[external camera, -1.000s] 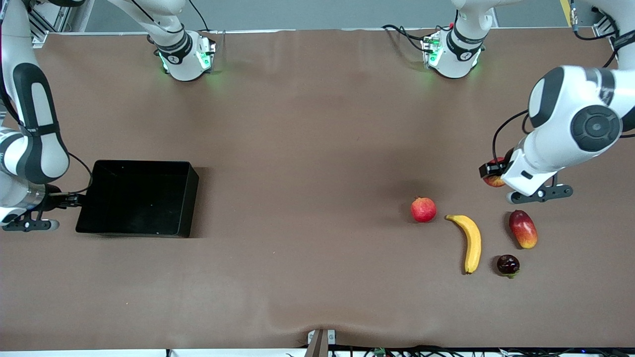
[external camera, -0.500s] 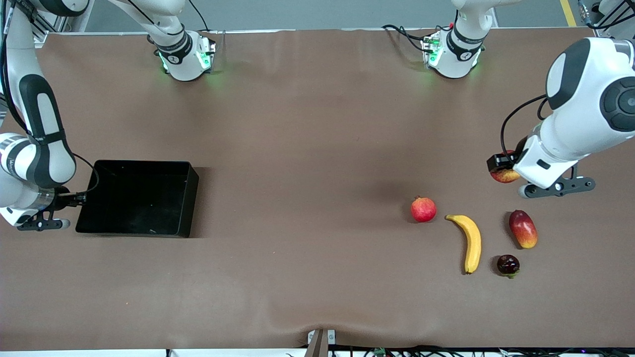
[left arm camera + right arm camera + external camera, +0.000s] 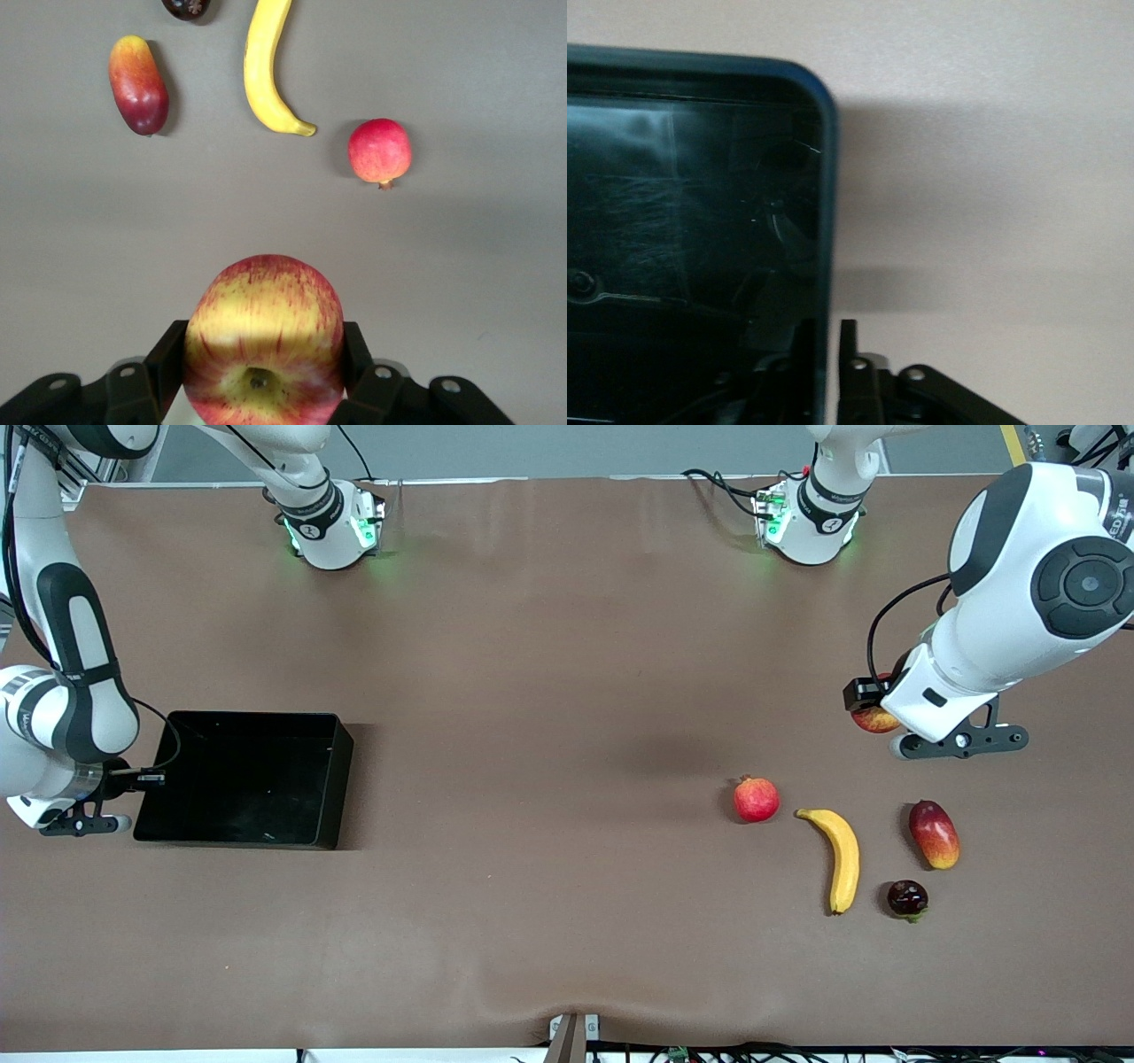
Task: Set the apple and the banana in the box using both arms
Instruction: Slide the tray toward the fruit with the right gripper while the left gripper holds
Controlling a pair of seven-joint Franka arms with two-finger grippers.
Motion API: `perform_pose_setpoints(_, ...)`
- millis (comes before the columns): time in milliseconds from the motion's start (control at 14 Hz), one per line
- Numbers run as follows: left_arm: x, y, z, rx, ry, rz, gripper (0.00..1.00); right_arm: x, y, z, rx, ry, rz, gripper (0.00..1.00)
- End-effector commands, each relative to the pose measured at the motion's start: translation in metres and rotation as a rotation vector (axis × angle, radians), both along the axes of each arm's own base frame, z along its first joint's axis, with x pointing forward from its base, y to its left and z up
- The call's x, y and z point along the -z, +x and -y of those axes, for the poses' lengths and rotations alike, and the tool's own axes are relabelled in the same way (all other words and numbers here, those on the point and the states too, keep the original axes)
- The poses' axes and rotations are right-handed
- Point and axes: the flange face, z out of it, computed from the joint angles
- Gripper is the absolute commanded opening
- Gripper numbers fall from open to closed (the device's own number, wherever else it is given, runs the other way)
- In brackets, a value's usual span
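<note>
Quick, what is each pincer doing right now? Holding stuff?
Left pincer: closed on the apple, up in the air over the table.
Right pincer: closed on the wall of the box.

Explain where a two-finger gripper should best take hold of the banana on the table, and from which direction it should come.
Judging by its pose, grip the banana at mid-length, coming straight down from above. It lies flat on the table, so its curved sides are open to the fingers, which should close across its narrow width. The pomegranate and mango lie apart from it, leaving room for the fingers.
</note>
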Motion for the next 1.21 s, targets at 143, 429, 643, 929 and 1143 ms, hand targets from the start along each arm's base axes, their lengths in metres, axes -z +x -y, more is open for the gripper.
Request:
perform_pose_setpoints(143,-0.017,0.002,0.017,-0.004,-0.044,0.006,0.00,-0.054,0.011,-0.042,-0.063,0.021,-0.001,0.00)
perform_pose_setpoints(429,-0.019,-0.003,0.034,-0.041,-0.039,0.013,0.00,-0.124,0.029,-0.117,-0.068,0.034,0.019,0.00)
perform_pose_setpoints(643,-0.023,-0.003,0.039,-0.062,-0.041,0.022,0.00,-0.146,0.035,-0.188,-0.032,0.174,-0.012,0.00)
perform_pose_setpoints(929,-0.023,-0.003,0.039,-0.060,-0.041,0.022,0.00,-0.150,0.028,-0.304,0.063,0.149,-0.064,0.00)
perform_pose_setpoints(1143,-0.023,-0.003,0.039,-0.060,-0.040,0.023,0.00,-0.147,0.009,-0.407,0.111,0.100,-0.081,0.00)
